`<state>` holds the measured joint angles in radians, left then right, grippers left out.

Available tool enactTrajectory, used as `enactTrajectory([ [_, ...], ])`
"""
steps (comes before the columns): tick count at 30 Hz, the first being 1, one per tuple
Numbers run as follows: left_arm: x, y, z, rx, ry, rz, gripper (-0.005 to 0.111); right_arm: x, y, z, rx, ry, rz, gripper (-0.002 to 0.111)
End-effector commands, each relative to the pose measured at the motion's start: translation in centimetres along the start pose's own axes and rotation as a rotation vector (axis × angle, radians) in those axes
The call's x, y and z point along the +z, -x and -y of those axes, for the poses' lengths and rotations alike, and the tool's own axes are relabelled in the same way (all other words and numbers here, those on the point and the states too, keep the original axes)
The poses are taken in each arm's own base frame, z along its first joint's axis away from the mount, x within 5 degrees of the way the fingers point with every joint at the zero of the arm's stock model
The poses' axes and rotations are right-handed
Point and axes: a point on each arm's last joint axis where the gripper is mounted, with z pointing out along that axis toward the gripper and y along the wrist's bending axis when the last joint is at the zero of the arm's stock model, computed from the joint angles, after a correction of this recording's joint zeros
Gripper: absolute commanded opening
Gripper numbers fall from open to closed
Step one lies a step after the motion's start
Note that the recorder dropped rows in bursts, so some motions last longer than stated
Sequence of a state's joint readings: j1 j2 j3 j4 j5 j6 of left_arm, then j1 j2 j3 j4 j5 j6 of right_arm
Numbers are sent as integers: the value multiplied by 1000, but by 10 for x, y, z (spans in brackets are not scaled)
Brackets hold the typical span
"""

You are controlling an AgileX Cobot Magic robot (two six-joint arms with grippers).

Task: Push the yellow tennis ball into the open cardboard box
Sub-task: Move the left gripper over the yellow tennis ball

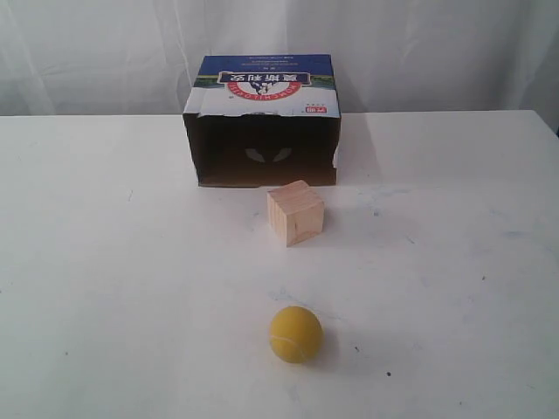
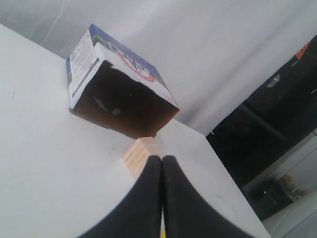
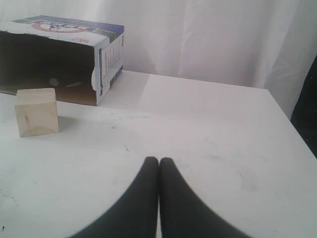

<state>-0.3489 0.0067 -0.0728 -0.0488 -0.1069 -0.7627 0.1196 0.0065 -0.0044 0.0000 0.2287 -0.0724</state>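
- Trouble spot: the yellow tennis ball (image 1: 296,334) sits free on the white table (image 1: 105,262). The wooden cube (image 1: 295,212) stands squarely between it and the mouth of the open cardboard box (image 1: 262,87). A straight shove would likely drive the ball into the cube and send it glancing off sideways.
- Second worry: a round ball slips off a narrow tip, so an off-centre touch could roll it wide of the opening.
- Left gripper (image 2: 161,158): fingers pressed together, holding and touching nothing. The cube is just ahead of its tips, with the box beyond.
- Right gripper (image 3: 158,159): also closed and empty. The cube and box lie ahead, toward the left arm's side.
- Neither wrist view shows the ball plainly, so I can't tell how near it is to either tip.
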Motion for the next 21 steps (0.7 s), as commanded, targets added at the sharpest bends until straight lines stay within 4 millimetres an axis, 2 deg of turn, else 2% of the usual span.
enactTrajectory([
  [1,3,22,18,97,38,-34,0,0,0,0,2,-2,10,0],
  [6,26,41,32,257,116,-107,0,0,0,0,2,-2,10,0],
  [12,76,53,45,423,148,-219,0,0,0,0,2,-2,10,0],
  [16,115,40,60,525,40,-309,0,0,0,0,2,-2,10,0],
  [21,156,4,73,637,-65,-477,0,0,0,0,2,-2,10,0],
])
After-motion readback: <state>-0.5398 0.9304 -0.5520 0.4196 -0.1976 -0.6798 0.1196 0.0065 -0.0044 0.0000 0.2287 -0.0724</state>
